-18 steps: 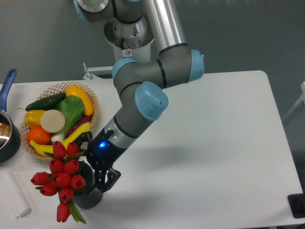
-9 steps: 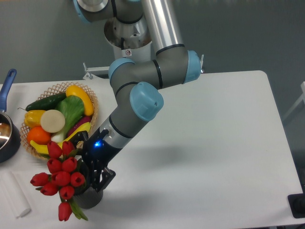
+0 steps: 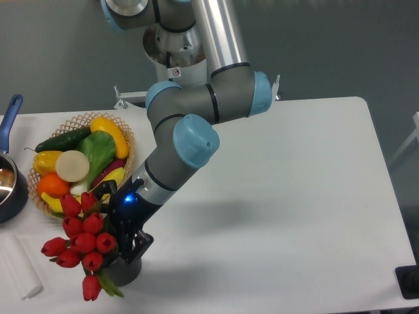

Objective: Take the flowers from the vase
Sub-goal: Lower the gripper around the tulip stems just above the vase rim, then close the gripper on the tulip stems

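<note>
Since a second ago the gripper (image 3: 126, 243) has shifted left and is now right over the vase (image 3: 124, 271), near left on the table (image 3: 294, 196). Flowers (image 3: 82, 243) sit in the vase, leaning left; jaw state hidden, can't tell. Beyond: wicker basket (image 3: 82, 121) of produce, pot (image 3: 10, 186) far left.

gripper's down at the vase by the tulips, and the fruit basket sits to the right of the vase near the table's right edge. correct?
Not quite. The wicker basket sits behind the vase, toward the table's left side, not near its right edge. The fixed camera view shows this. The gripper is indeed down at the vase beside the red tulips.
</note>
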`<state>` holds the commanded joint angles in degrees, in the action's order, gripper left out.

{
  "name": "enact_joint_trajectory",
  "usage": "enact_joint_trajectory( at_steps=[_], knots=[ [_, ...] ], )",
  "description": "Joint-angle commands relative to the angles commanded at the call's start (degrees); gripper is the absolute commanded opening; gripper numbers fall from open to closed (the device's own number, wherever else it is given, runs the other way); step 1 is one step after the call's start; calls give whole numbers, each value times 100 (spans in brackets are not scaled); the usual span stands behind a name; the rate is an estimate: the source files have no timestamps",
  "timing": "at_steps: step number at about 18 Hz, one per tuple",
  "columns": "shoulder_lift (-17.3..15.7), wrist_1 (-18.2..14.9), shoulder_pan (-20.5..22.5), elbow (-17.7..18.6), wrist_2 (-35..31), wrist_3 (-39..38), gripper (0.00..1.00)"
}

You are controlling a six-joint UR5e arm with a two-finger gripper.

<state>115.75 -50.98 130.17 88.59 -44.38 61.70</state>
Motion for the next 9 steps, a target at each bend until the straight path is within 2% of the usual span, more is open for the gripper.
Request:
enact_joint_trajectory(
  at_steps=[4,7,9],
  knots=[
    [0,0,0,0,0,9,97],
    [-9,0,0,0,-17,17,72],
    [-17,9,0,0,-18,17,65]
  ],
)
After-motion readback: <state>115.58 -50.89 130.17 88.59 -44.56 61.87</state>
